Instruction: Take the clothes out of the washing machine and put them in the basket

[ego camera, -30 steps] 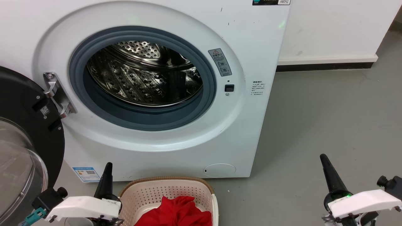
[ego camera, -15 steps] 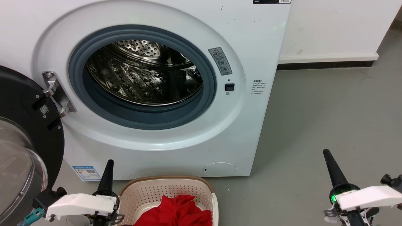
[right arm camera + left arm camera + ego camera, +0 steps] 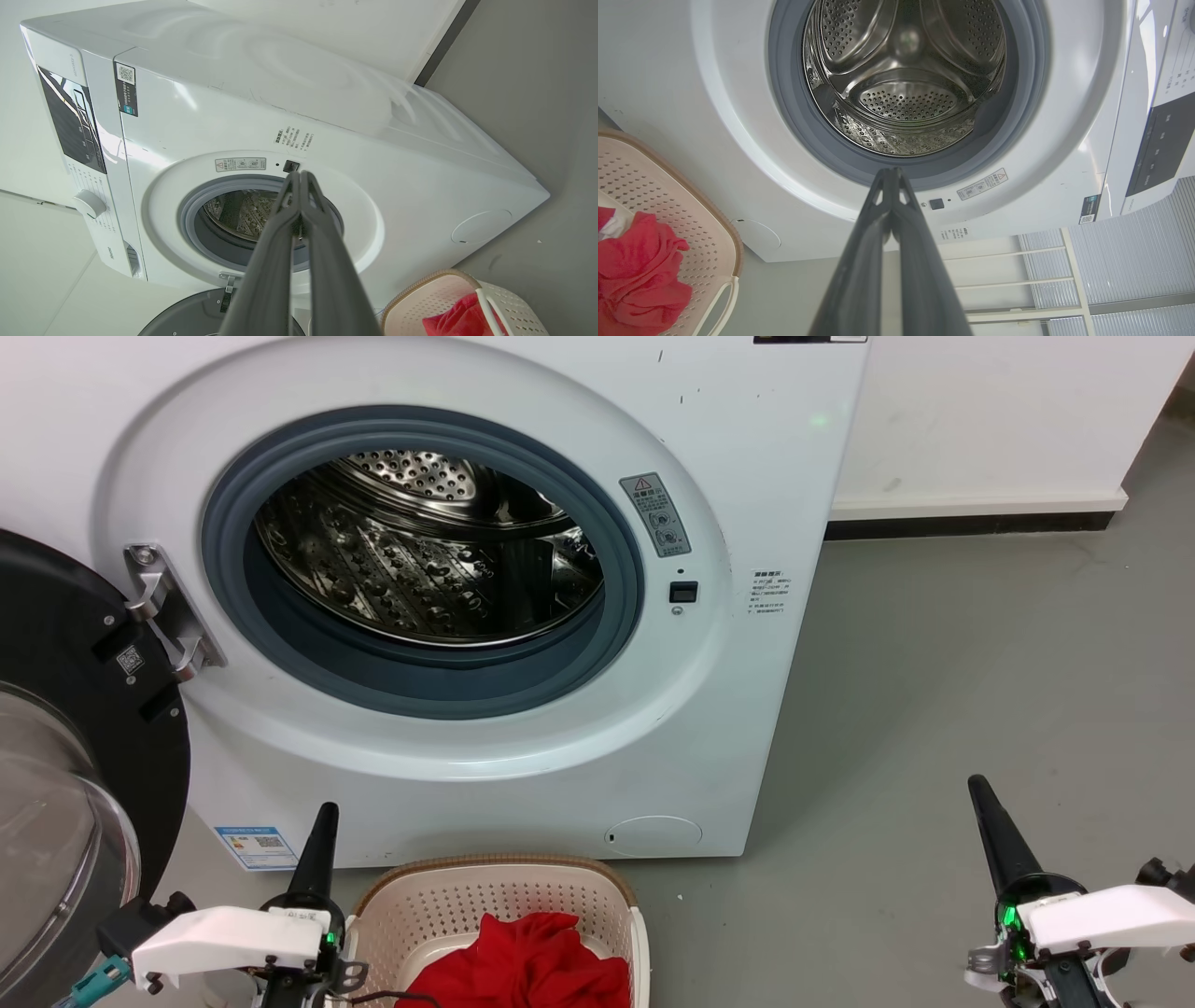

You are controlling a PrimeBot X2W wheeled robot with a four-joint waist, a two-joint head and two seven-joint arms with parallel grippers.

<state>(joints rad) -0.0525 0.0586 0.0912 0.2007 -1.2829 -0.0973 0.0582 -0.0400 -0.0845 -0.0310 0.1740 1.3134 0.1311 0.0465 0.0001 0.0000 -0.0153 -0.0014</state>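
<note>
The washing machine [image 3: 738,467] is standing on the grey floor [image 3: 980,663] with its black-rimmed door [image 3: 89,644] hanging wide open on the robot's left. Its perforated steel drum [image 3: 420,560] is gleaming through the grey rubber ring [image 3: 616,644].

The basket [image 3: 485,866] is sitting on the floor just in front of the machine's lower front panel. The red clothes [image 3: 527,966] are lying heaped inside it, bunched toward its near side.

The left hand [image 3: 326,810] is hovering just beside the basket's left rim. Its two dark fingers [image 3: 878,219] are pressing together, closed on nothing, and pointing up at the machine's front below the porthole. The clothes are lying low to its right, inside the basket and apart from it.

The right hand [image 3: 977,784] is hanging over open floor past the machine's right corner. Its fingers [image 3: 322,242] are likewise pressing shut and gripping nothing. The basket and the clothes are sitting well apart from it, off to its left.
</note>
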